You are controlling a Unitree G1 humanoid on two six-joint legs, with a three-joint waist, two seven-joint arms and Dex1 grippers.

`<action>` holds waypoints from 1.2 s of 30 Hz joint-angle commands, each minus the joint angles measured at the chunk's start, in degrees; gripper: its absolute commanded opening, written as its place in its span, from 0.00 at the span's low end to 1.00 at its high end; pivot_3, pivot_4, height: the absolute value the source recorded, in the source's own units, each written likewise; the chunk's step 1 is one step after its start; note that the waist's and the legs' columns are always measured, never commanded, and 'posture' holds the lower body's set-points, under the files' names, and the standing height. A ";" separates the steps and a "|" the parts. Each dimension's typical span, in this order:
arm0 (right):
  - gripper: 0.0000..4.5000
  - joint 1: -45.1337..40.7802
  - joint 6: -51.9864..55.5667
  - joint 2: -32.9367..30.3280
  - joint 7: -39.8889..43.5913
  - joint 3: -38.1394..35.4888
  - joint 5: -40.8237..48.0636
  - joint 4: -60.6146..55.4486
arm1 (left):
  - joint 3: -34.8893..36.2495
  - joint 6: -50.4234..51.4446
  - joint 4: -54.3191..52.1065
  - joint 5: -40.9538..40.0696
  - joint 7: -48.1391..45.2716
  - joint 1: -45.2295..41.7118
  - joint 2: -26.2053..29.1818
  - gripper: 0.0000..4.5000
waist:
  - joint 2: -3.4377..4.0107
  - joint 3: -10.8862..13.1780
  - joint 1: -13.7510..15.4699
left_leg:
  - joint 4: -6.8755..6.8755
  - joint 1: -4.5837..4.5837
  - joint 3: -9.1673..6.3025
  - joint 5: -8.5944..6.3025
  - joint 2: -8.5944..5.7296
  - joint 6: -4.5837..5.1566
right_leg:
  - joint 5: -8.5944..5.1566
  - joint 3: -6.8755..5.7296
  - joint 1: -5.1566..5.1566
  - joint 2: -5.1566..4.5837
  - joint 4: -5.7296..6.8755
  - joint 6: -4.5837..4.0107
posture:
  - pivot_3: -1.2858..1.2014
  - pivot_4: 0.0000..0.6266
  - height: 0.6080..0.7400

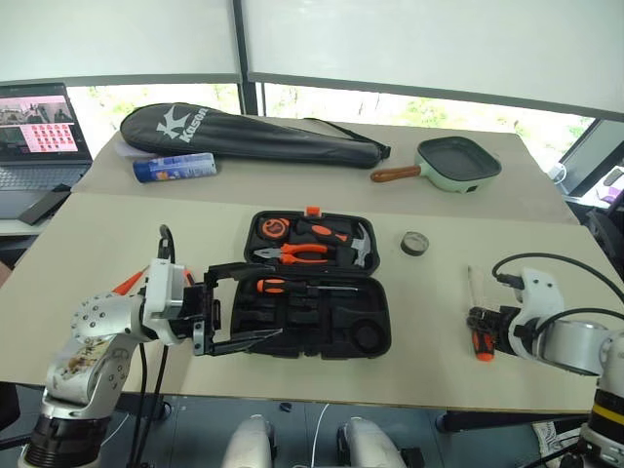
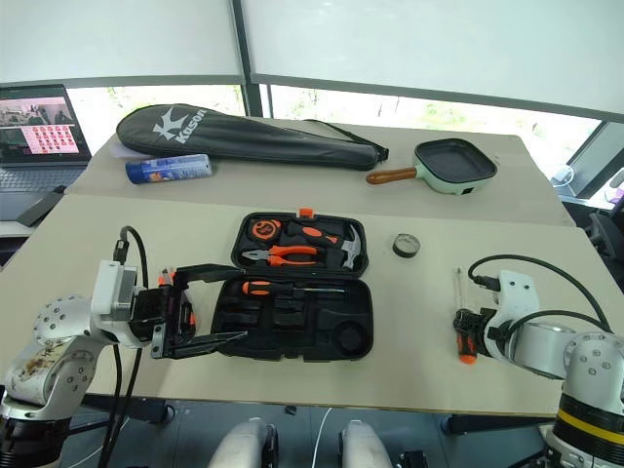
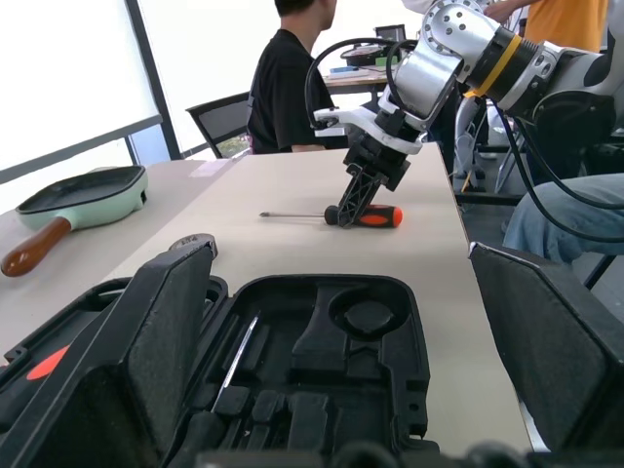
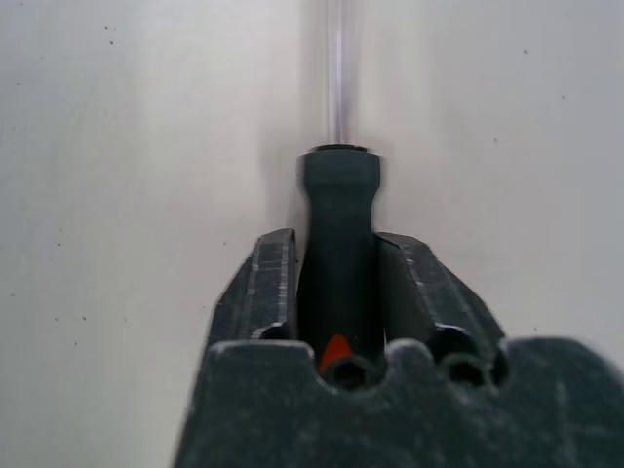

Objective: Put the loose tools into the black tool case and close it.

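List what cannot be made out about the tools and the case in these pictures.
- Screwdriver tip: right wrist view, cut off by the edge.
- Case near slots: left wrist view, hidden behind the left fingers.
- Tape roll detail: eye views, too small.
- Laptop: left eye view, cut by the edge.

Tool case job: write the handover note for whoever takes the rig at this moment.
Left gripper: open, level, at the near left corner of the open black tool case, holding nothing.
Right gripper: shut on the screwdriver lying on the table right of the case.
Done: one screwdriver in case, beside the pliers and hammer.
Left: lift and stow the gripped screwdriver, then the tape roll and the orange tools on the table, then close the lid.
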 commanded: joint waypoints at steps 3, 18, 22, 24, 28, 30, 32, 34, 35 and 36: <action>0.18 0.26 -5.37 -2.93 5.04 -6.95 0.10 -5.96 | 0.52 -1.17 0.89 -0.23 -0.57 0.40 -0.21 1.00 | 0.25 0.16 0.06 | 0.00 -0.06 -0.01 0.00 -0.02 0.00 | 0.00 0.01 -0.03 -0.06 -0.03 0.02 | 0.52 0.24 1.00; 0.18 -27.52 -52.89 -13.73 79.07 55.30 -43.12 -6.55 | 4.49 -2.84 4.46 2.09 -1.88 7.33 2.99 1.00 | 1.20 0.74 -1.69 | 0.02 -0.46 0.18 0.06 -0.02 0.06 | 0.11 0.26 -0.85 0.00 0.17 -0.02 | 0.52 0.24 1.00; 0.18 -35.53 -49.57 -11.05 80.54 64.17 -51.50 -2.42 | 6.70 -3.51 4.00 2.57 -1.75 11.06 3.86 1.00 | 1.09 0.82 -1.41 | 0.03 -0.51 0.26 0.05 -0.01 0.05 | 0.14 0.33 -1.05 -0.02 0.36 0.00 | 0.52 0.24 1.00; 0.18 -37.73 -49.51 -11.07 81.79 67.16 -55.12 -0.84 | 7.50 -3.59 3.62 2.49 -1.42 12.61 3.98 1.00 | 1.06 0.81 -0.59 | 0.03 -0.82 0.23 0.04 -0.03 0.04 | 0.07 0.27 -1.51 -0.08 0.67 -0.03 | 0.52 0.24 1.00; 0.18 -39.79 -48.70 -11.25 84.97 70.61 -59.52 0.81 | 8.43 -3.63 2.68 2.34 -0.54 14.60 3.77 1.00 | 1.07 0.81 0.01 | 0.17 -1.24 0.28 0.06 -0.06 0.01 | 0.07 0.25 -1.94 -0.09 0.88 -0.06 | 0.52 0.24 1.00; 0.18 -40.15 -48.73 -11.35 86.74 72.08 -61.26 0.76 | 8.61 -3.61 2.16 2.31 -0.11 15.13 3.67 1.00 | 1.07 0.81 -0.07 | 0.23 -1.23 0.29 0.06 -0.05 0.01 | 0.07 0.25 -1.92 -0.08 0.92 -0.06 | 0.52 0.24 1.00; 0.18 -40.06 -47.70 -10.64 87.43 72.46 -61.84 0.43 | 8.63 -3.56 1.76 2.26 0.18 15.41 3.64 1.00 | 1.07 0.81 -0.05 | 0.28 -1.21 0.30 0.06 -0.05 0.01 | 0.07 0.25 -1.90 -0.07 0.96 -0.07 | 0.52 0.24 1.00; 0.18 -40.00 -46.85 -9.86 87.99 72.85 -62.63 0.23 | 8.65 -3.44 1.43 2.19 0.49 15.58 3.64 1.00 | 1.07 0.81 -0.05 | 0.38 -1.20 0.28 0.06 -0.04 0.01 | 0.07 0.22 -1.86 -0.05 1.00 -0.07 | 0.52 0.24 1.00; 0.18 -40.00 -46.29 -9.36 88.25 73.00 -62.84 0.07 | 8.66 -3.36 1.32 2.16 0.64 15.60 3.66 1.00 | 1.07 0.81 -0.06 | 0.40 -1.20 0.28 0.06 -0.05 0.01 | 0.07 0.22 -1.86 -0.05 1.02 -0.07 | 0.52 0.24 1.00; 0.18 -39.98 -45.60 -8.80 88.37 73.04 -62.96 -0.15 | 8.71 -3.31 1.26 2.11 0.75 15.62 3.70 1.00 | 1.06 0.81 -0.07 | 0.42 -1.20 0.28 0.06 -0.05 0.01 | 0.07 0.22 -1.86 -0.06 1.03 -0.07 | 0.52 0.24 1.00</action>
